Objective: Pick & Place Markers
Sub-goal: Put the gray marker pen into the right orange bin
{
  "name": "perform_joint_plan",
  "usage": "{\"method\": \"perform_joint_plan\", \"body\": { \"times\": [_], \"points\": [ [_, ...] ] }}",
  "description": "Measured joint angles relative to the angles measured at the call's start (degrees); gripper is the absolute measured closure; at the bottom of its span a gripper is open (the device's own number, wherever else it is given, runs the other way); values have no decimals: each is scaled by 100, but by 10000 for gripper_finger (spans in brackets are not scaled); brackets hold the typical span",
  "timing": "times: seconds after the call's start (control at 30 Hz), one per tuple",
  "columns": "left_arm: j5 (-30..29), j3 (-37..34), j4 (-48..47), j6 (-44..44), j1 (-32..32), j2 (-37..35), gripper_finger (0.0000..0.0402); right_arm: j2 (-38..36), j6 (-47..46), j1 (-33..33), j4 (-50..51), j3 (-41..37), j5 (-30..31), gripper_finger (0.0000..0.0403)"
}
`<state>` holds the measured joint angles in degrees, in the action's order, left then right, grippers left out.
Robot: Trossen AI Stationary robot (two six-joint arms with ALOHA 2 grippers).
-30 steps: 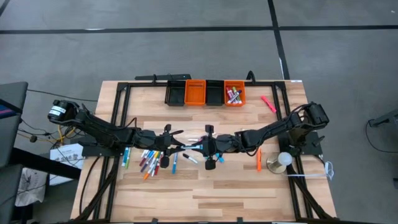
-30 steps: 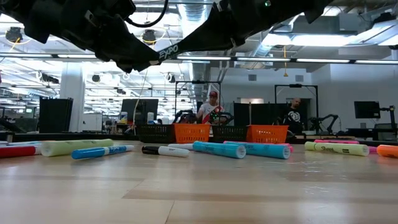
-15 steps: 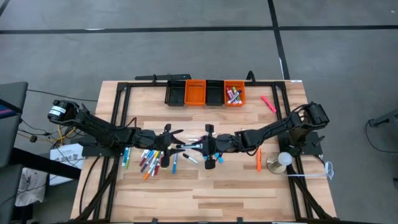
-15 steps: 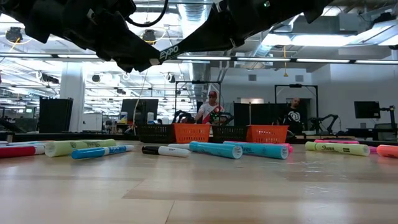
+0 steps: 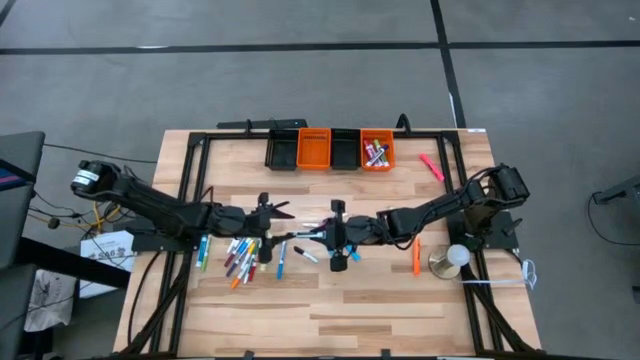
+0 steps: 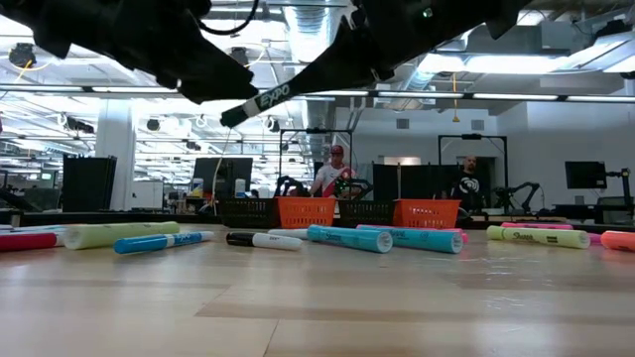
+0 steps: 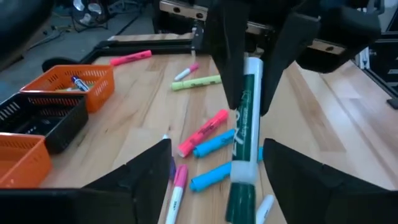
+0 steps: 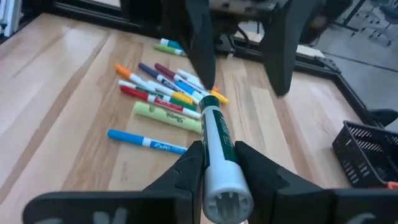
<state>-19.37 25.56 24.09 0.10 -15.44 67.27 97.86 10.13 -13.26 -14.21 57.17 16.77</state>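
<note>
A green-and-white marker [image 8: 214, 134] with a dark green cap [image 7: 239, 202] hangs above the table's middle, with my right gripper [image 8: 217, 148] shut on it. My left gripper [image 7: 216, 155] is open. Its fingers stand wide on either side of the capped end and do not touch it. In the high view my left gripper [image 5: 272, 228] is just left of the marker [image 5: 305, 235] and my right gripper [image 5: 336, 237] just right of it. Several loose markers [image 5: 245, 255] lie flat on the wood below my left gripper. My right gripper pinches the marker near its white back end [image 8: 219, 163] between its two fingers. The fingers come from the table's right, slanting a little downward, and lie along the marker. The marker juts out past the fingertips toward the table's left, lifted clear, its capped end slightly lower.
Black and orange bins [image 5: 330, 148] stand in a row at the far edge; the rightmost orange one [image 5: 377, 150] holds markers. A pink marker [image 5: 432, 166] and an orange one [image 5: 416, 258] lie at the right, next to a round white object [image 5: 455, 257].
My left gripper has opened, let go of the marker's capped end and risen a little. The marker stays in my right gripper, clear of the table, with its capped end now free.
</note>
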Motion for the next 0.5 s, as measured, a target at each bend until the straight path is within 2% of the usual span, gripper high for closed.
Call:
{"method": "perform_joint_plan", "body": {
  "times": [0.13,0.27,0.37,0.5],
  "points": [
    [3,0,-465,4,1,-398,144,-17,-36,37,239,0,234,336],
    [-6,0,-1225,36,10,-714,144,-154,-434,148,853,4,732,336],
    [-206,0,-1935,89,17,-910,143,-364,-817,245,1427,9,1326,336],
    [-423,-2,-2244,-33,19,-951,142,-746,-1182,357,2194,9,2443,336]
  ]
}}
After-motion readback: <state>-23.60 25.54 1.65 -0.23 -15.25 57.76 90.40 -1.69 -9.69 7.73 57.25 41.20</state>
